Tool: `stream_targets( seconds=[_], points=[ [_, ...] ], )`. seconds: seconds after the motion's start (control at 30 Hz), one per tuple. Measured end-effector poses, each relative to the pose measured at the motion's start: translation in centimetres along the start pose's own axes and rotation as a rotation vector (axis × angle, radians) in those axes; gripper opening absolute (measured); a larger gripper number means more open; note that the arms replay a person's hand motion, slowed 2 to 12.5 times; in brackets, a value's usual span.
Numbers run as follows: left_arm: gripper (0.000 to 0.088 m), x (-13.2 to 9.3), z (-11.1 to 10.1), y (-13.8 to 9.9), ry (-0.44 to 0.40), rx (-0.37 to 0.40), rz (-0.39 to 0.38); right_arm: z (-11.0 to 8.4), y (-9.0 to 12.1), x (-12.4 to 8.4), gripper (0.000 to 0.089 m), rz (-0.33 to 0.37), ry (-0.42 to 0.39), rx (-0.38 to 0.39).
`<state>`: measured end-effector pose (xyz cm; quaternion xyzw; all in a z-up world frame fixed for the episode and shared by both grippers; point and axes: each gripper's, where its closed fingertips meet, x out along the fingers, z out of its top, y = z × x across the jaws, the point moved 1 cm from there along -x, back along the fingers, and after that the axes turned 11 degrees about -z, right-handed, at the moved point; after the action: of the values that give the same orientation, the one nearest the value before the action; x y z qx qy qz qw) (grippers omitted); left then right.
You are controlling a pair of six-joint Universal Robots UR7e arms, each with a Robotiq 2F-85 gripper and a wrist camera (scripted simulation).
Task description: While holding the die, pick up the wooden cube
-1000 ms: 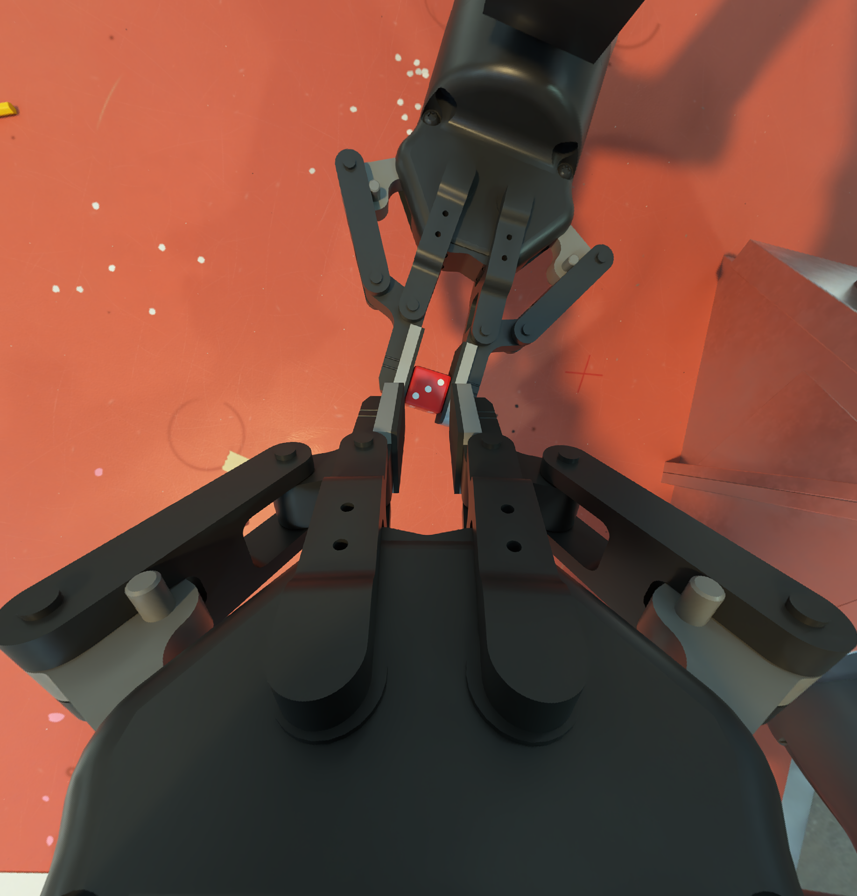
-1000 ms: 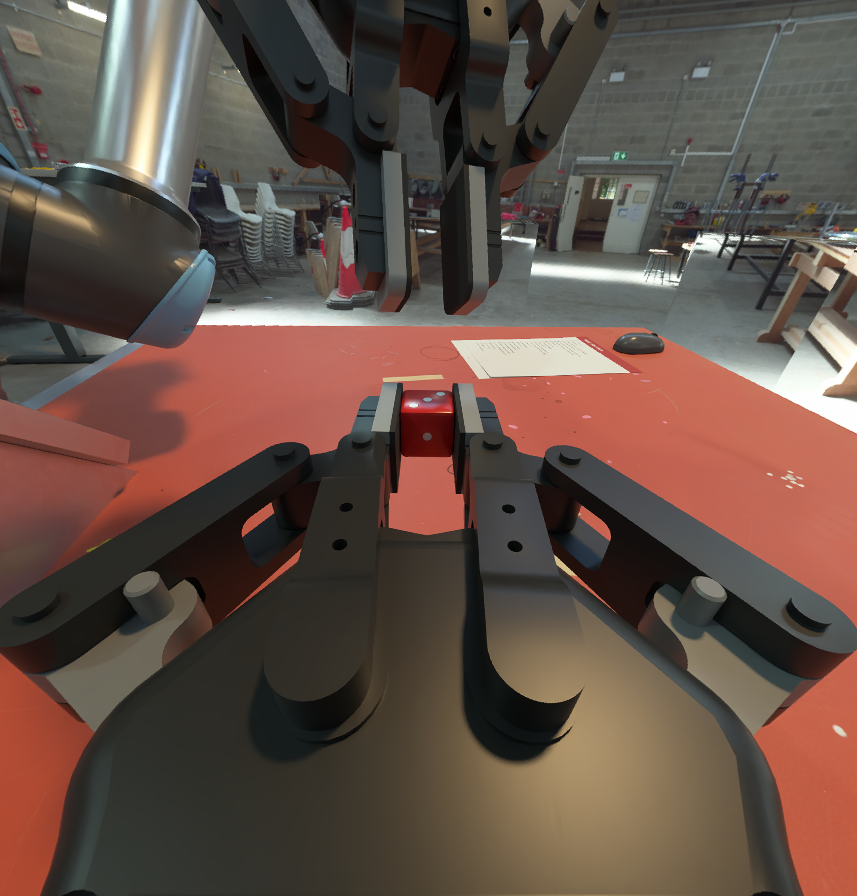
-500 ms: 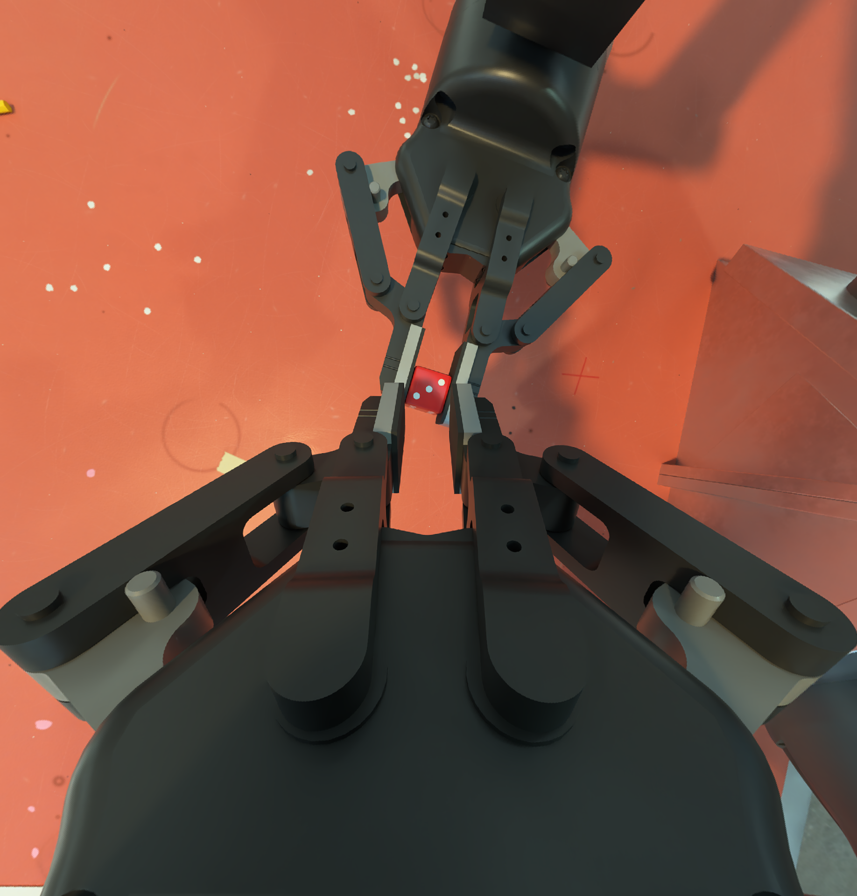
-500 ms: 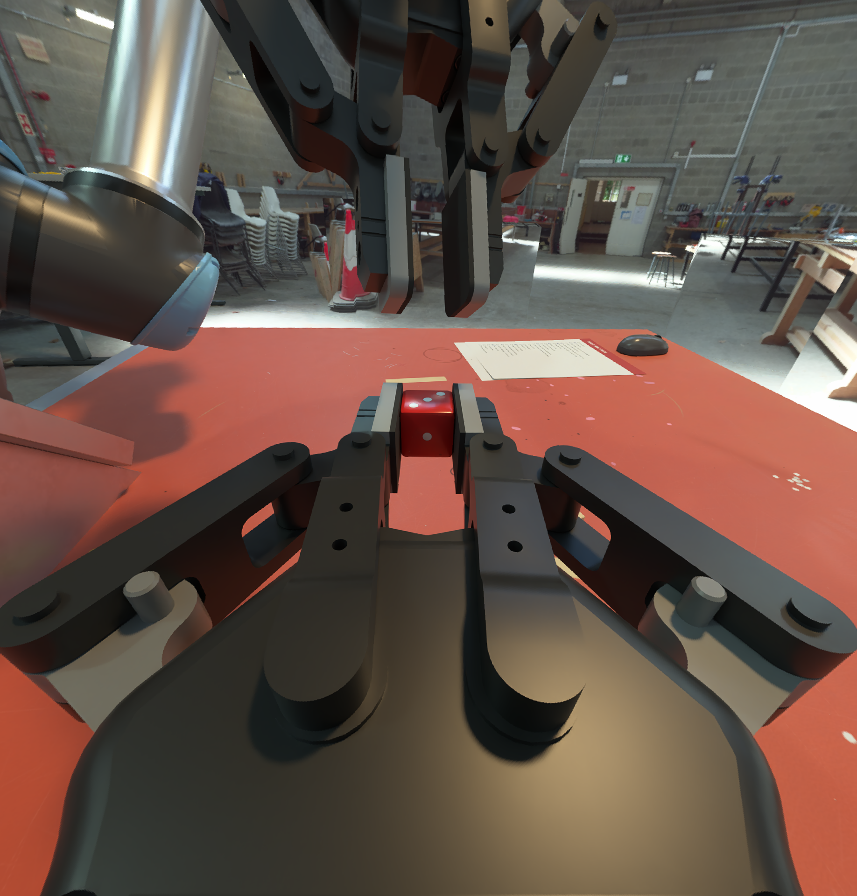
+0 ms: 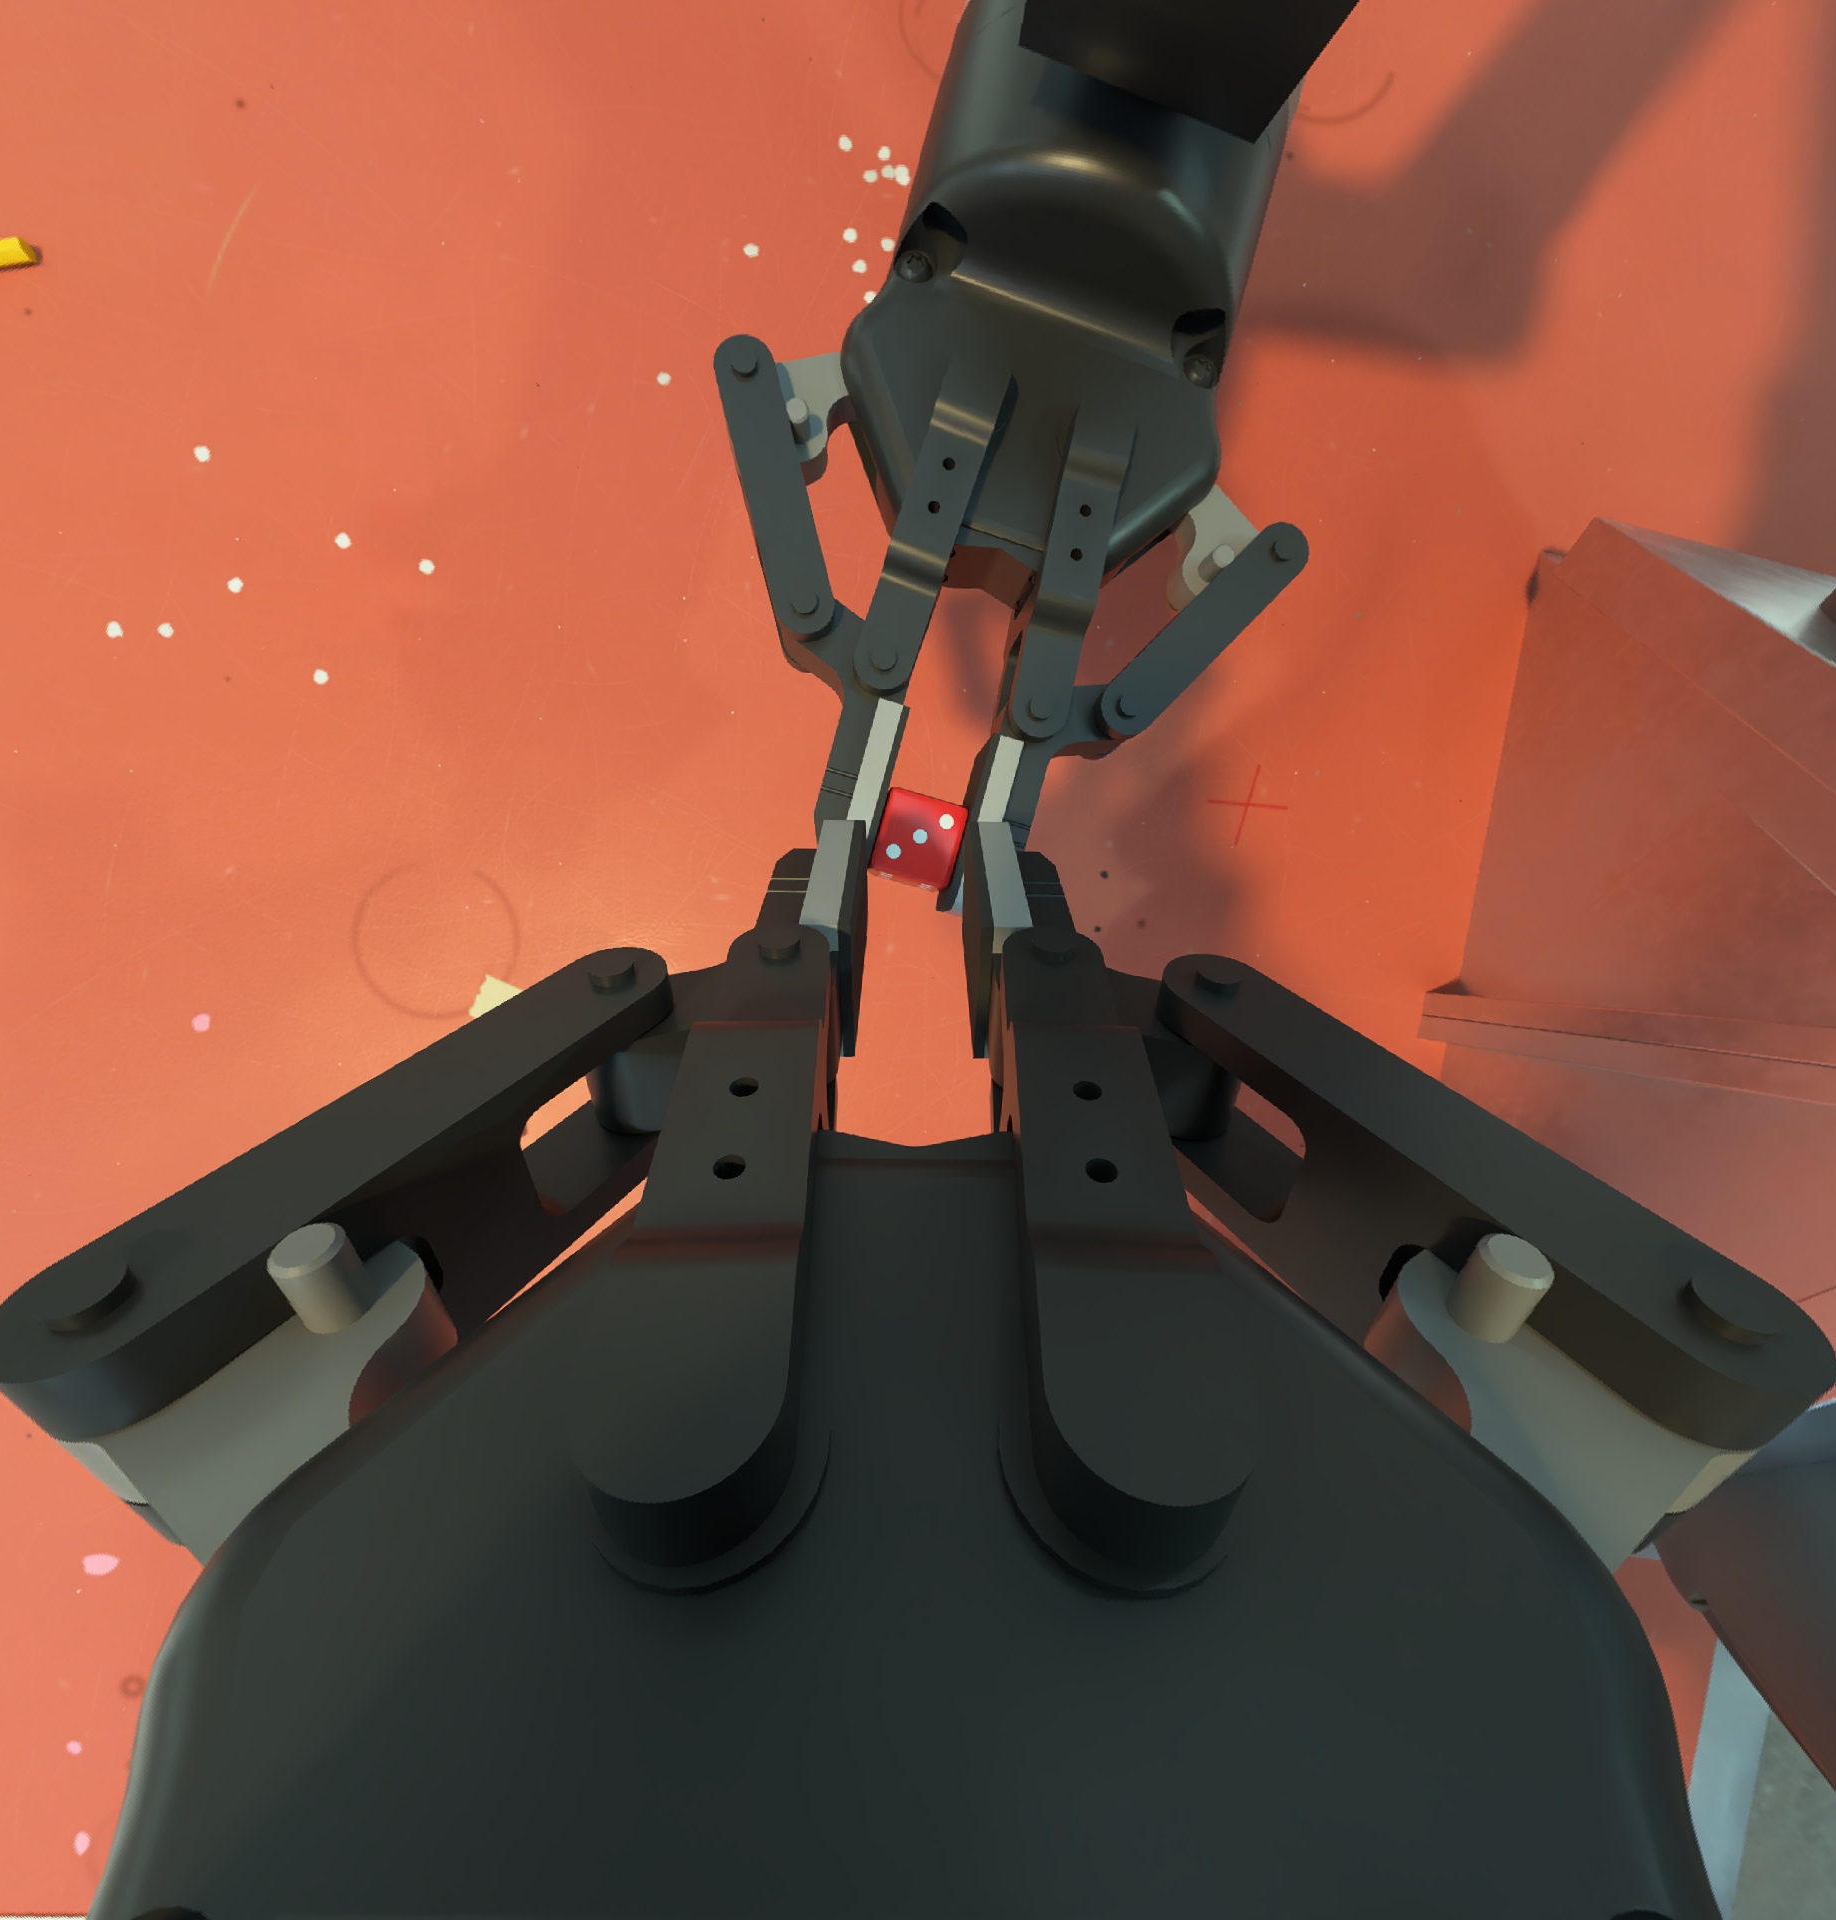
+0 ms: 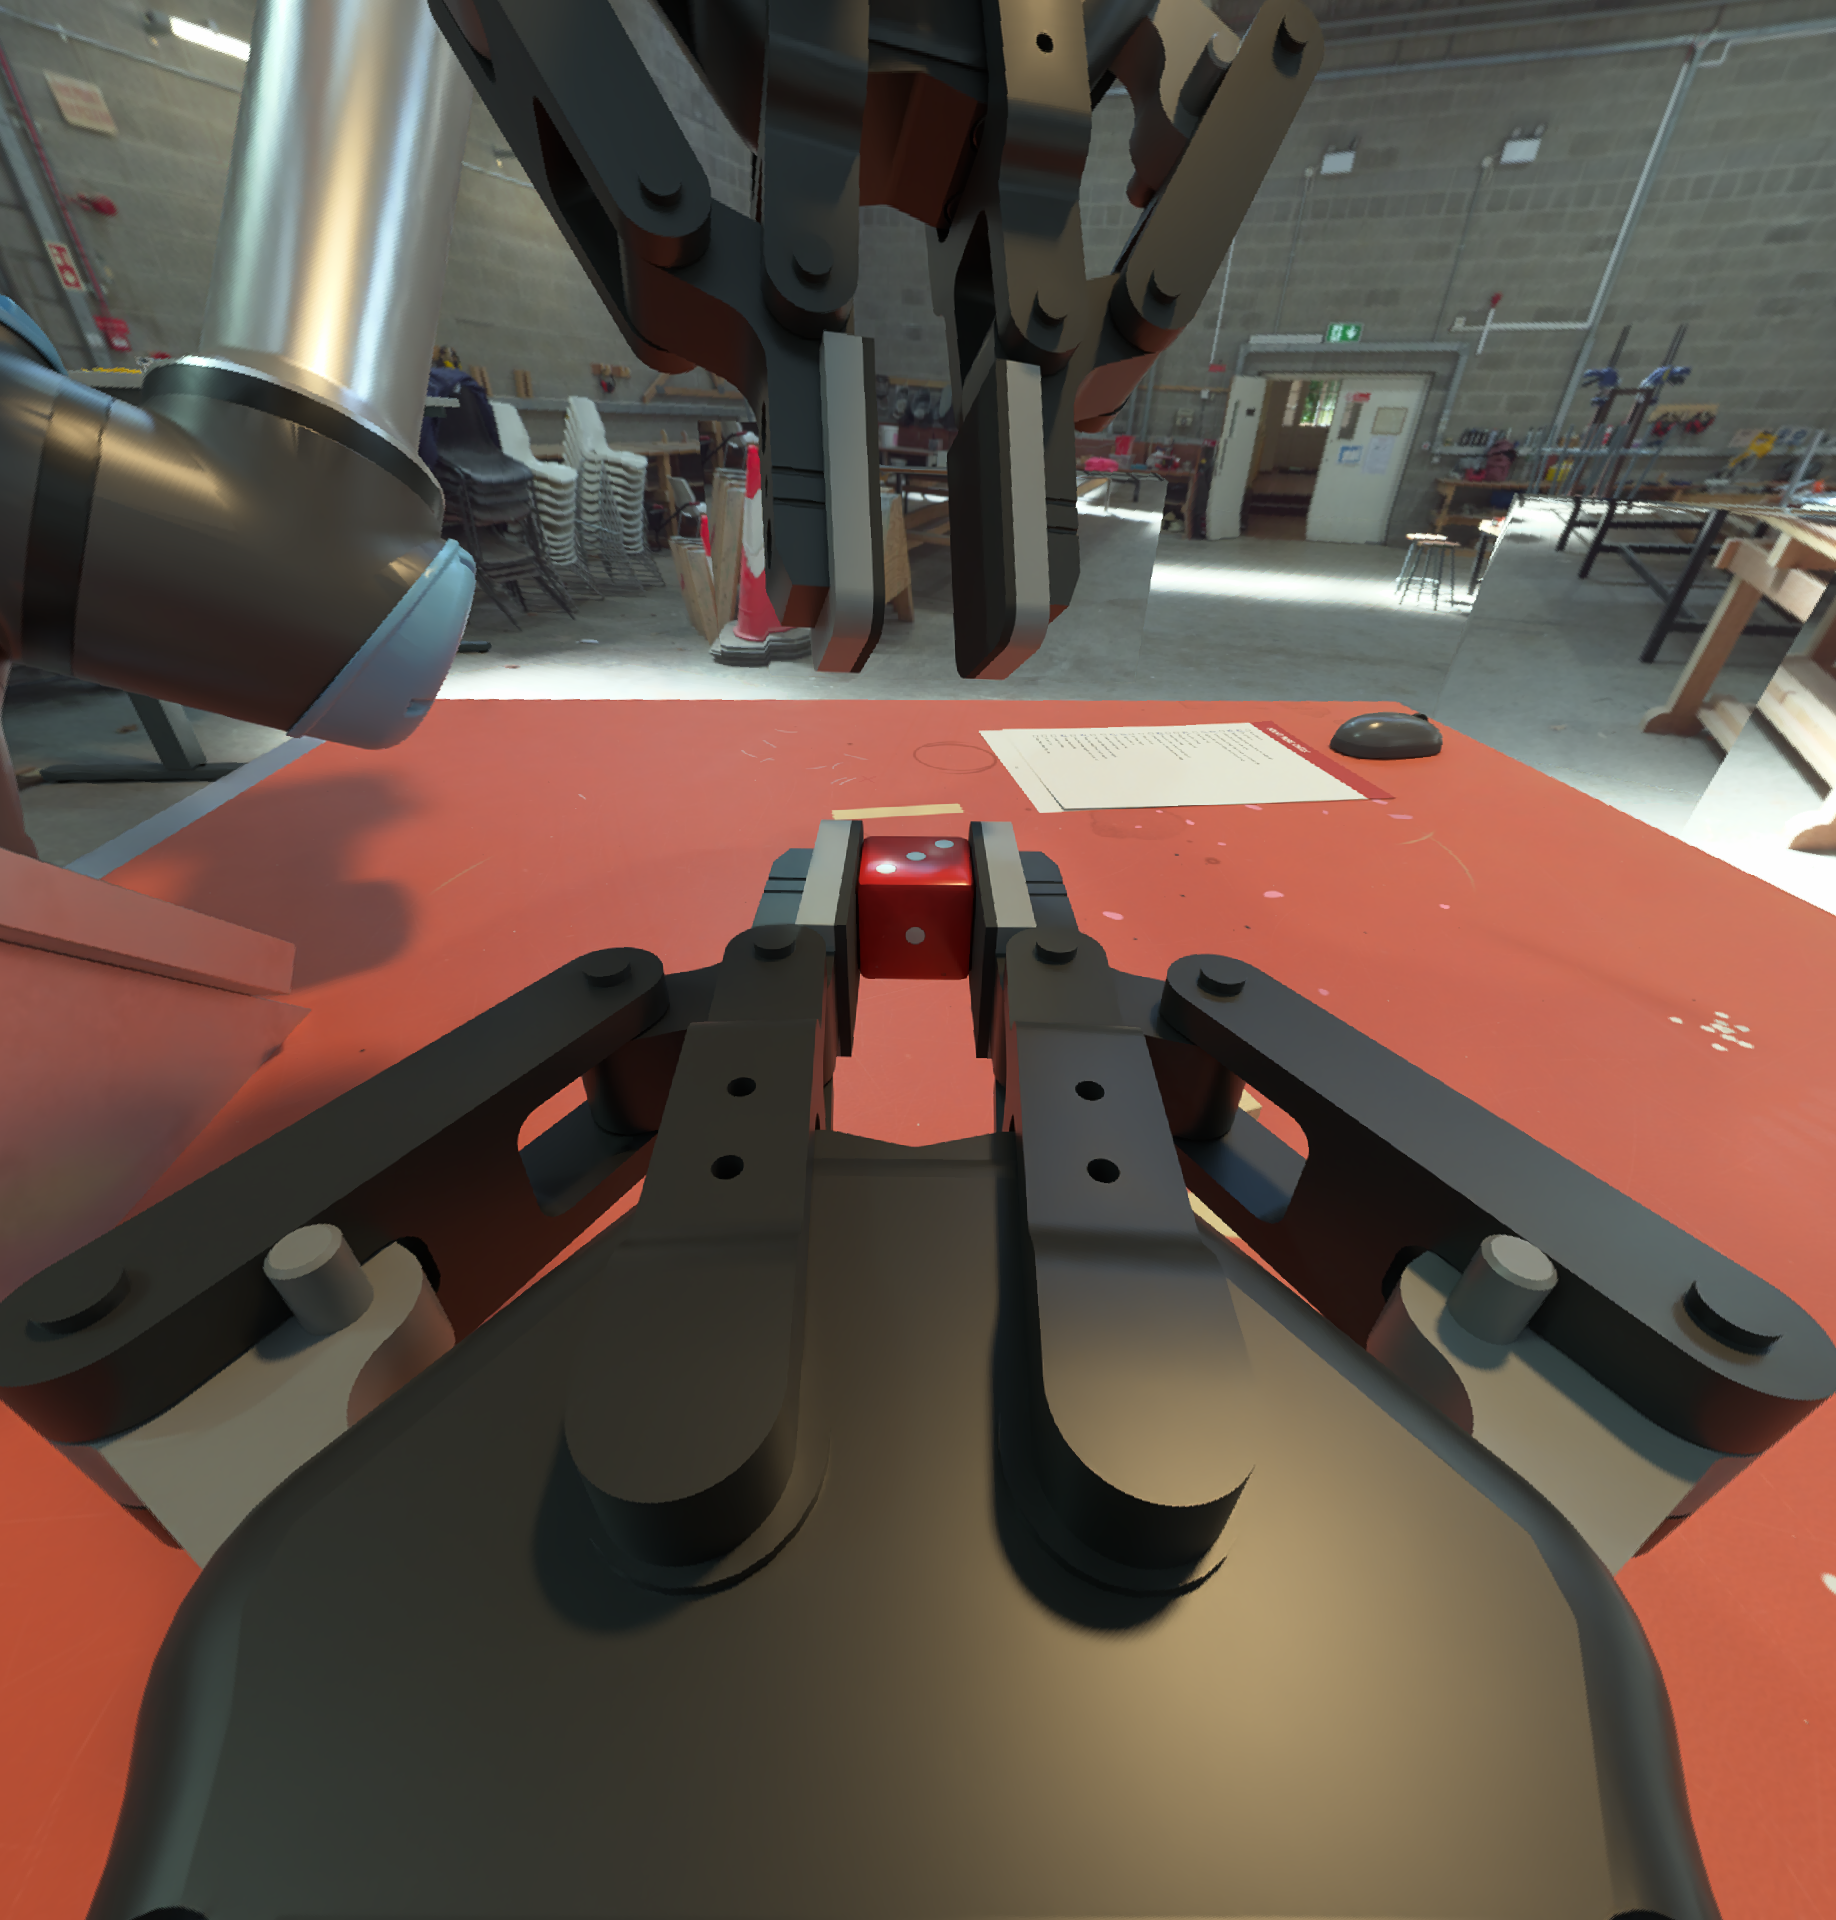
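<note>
Low in the right wrist view, the right gripper [image 6: 914, 899] reaches almost level over the red table [image 6: 1516, 966], its pads pressed against both sides of the red die [image 6: 914, 914] at frame centre. Above it, at the top centre, the left gripper [image 6: 929, 644] hangs pointing straight down, its fingers a narrow gap apart with nothing between them. Beyond, a paper sheet [image 6: 1174, 764] and dark mouse [image 6: 1385, 736] lie at upper right. Seen from the left wrist view, the left gripper [image 5: 914, 883] looks down on the die [image 5: 919, 836]. No wooden cube shows.
</note>
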<state>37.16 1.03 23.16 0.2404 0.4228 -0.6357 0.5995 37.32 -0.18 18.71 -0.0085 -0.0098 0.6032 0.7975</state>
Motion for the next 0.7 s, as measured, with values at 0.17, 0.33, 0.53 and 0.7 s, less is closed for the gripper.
stream_targets(
  seconds=[0.17, 0.33, 0.53, 0.7],
  points=[
    [0.0174, -0.01, 0.06, 0.00, -0.014, 0.005, 0.001, -0.07, 0.02, 0.04, 0.0179, -0.001, 0.003, -0.002],
    [0.0192, -0.05, 0.14, -0.08, -0.033, 0.007, -0.005, -0.18, 0.03, 0.11, 0.0179, -0.002, 0.006, -0.005],
    [0.0195, -0.01, 0.00, -0.06, -0.047, 0.009, -0.005, -0.21, 0.04, 0.14, 0.0179, -0.003, 0.006, -0.004],
    [0.0192, 0.09, -0.16, 0.21, -0.066, 0.008, 0.009, -0.30, 0.00, 0.15, 0.0179, -0.008, 0.012, -0.012]
  ],
)
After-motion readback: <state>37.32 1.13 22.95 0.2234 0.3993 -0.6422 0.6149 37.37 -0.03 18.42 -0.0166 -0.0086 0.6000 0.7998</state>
